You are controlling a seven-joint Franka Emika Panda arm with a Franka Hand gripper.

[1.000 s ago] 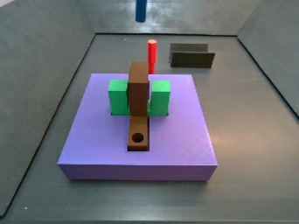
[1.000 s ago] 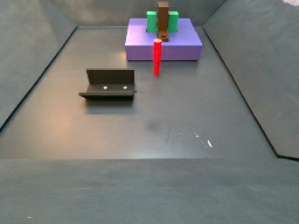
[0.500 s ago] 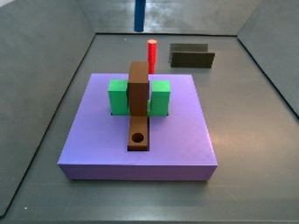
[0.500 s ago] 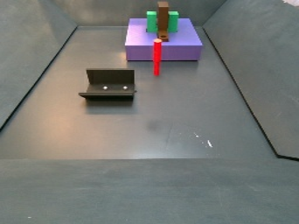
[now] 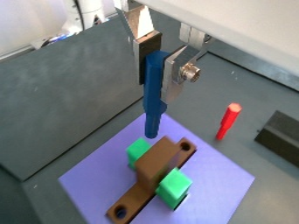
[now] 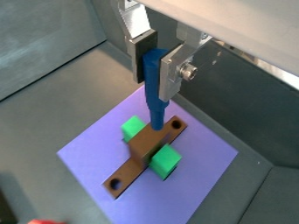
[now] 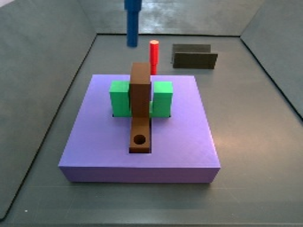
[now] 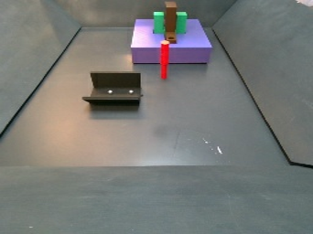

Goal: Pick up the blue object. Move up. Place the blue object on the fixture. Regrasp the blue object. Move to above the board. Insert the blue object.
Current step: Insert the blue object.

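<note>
In both wrist views my gripper (image 5: 160, 81) (image 6: 158, 85) is shut on the upper end of the blue object (image 5: 155, 103) (image 6: 153, 105), a slim blue peg hanging upright between the pads. Below it lies the board (image 5: 153, 178) (image 6: 145, 154), a brown bar flanked by two green blocks (image 5: 140, 150) (image 6: 135, 129). In a side view the blue object (image 7: 131, 22) hangs from the upper edge, behind and above the board (image 7: 141, 105), whose round hole (image 7: 141, 140) is at the near end. The gripper itself is out of frame there. The fixture (image 7: 196, 58) (image 8: 113, 89) stands on the floor, bare.
The board and green blocks rest on a large purple slab (image 7: 142, 160) (image 8: 171, 50). A red peg (image 7: 154, 55) (image 8: 166, 60) (image 5: 229, 121) stands upright on the floor between the slab and the fixture (image 5: 281, 133). Grey walls enclose the floor.
In a side view the blue object has come lower and slightly to the left, so more of its length now shows. Board, red peg and fixture have not moved.
</note>
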